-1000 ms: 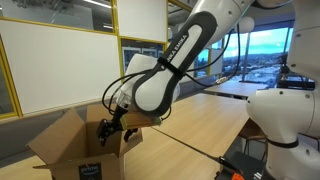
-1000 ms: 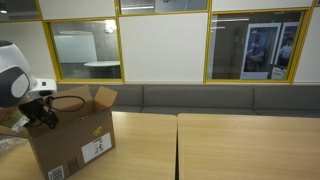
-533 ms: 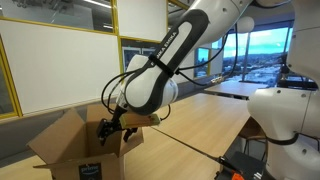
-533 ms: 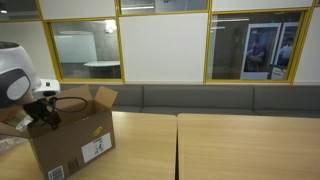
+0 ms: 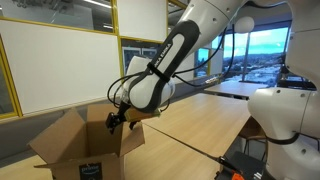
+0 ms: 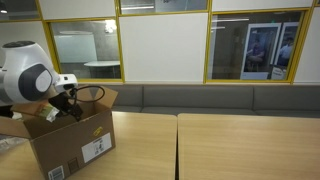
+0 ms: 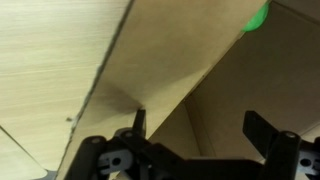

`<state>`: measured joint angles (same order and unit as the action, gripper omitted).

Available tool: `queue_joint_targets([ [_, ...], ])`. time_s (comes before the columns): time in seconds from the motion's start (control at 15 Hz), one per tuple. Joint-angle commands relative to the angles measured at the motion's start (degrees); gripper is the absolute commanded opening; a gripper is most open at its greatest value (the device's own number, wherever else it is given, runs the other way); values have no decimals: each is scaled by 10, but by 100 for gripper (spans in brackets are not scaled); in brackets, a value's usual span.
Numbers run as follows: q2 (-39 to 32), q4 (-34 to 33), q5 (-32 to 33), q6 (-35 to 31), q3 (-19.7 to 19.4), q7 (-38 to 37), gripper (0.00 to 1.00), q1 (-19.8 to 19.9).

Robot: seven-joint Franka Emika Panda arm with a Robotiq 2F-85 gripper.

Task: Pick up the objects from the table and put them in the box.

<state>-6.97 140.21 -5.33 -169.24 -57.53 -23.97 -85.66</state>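
Note:
The brown cardboard box (image 5: 62,150) stands open at one end of the long wooden table (image 5: 205,118). My gripper (image 5: 113,121) hangs just above the box's opening, near a raised flap, in both exterior views (image 6: 66,101). In the wrist view my gripper (image 7: 200,128) is open, its two dark fingers (image 7: 262,130) spread wide with nothing between them. They look down on the box's inner wall (image 7: 170,70). A bright green ball (image 7: 258,17) shows at the top edge, inside the box. In the second exterior view a green-and-white packet shows inside the box.
The box (image 6: 70,140) carries a black-and-white label (image 6: 95,149) on its side. A second wooden table (image 6: 250,145) adjoins the long table (image 6: 140,140), with a grey bench (image 6: 220,98) behind. A white robot body (image 5: 285,110) stands beside the table.
My gripper has shifted toward the raised flap. It has stayed open throughout.

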Motion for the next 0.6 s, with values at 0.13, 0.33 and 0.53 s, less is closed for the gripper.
queue_joint_targets([
  [0.13, 2, -33, 133, 10, -122, -71, 100, -50],
  [0.33, -3, -44, 201, 14, -203, -115, 100, -94],
  [0.53, -13, -43, 244, 17, -284, -148, 100, -147],
])
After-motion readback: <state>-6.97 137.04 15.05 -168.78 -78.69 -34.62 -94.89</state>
